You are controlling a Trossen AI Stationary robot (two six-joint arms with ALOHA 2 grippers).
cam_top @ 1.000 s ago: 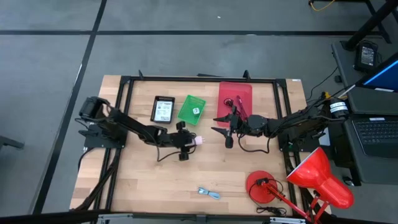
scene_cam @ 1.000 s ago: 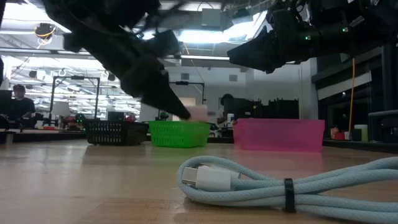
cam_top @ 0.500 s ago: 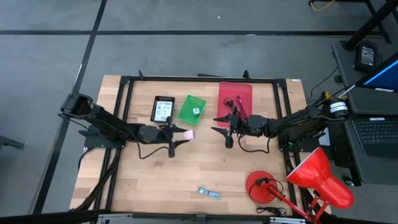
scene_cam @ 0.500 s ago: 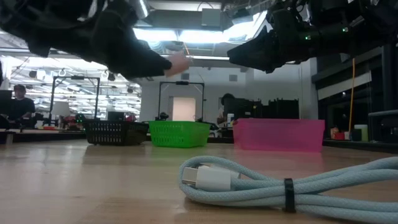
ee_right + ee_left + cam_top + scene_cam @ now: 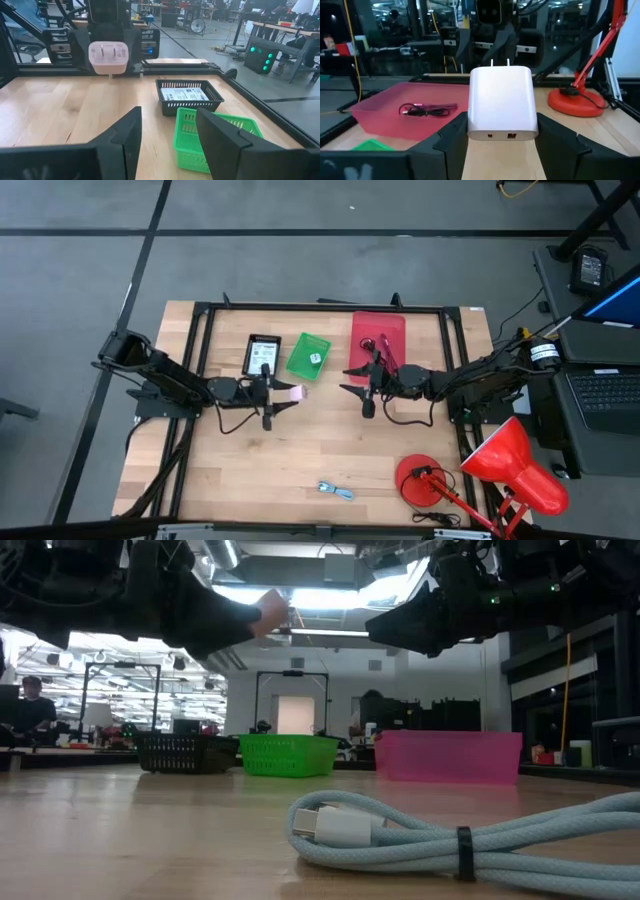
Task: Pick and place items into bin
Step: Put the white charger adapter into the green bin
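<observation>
My left gripper point(image 5: 502, 131) pinches the pale charger point(image 5: 503, 102) above the table point(image 5: 300, 460), near the green bin point(image 5: 307, 354); my right gripper point(image 5: 167, 131) hovers spread, empty, by the red bin point(image 5: 380, 332).

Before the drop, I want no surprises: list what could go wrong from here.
1. The left gripper holds the pale charger only by its lower end; it could slip out.
2. Charger hangs over bare table, short of the green bin; releasing now would miss.
3. The right gripper hovers nearby, so the arms could clash.
</observation>
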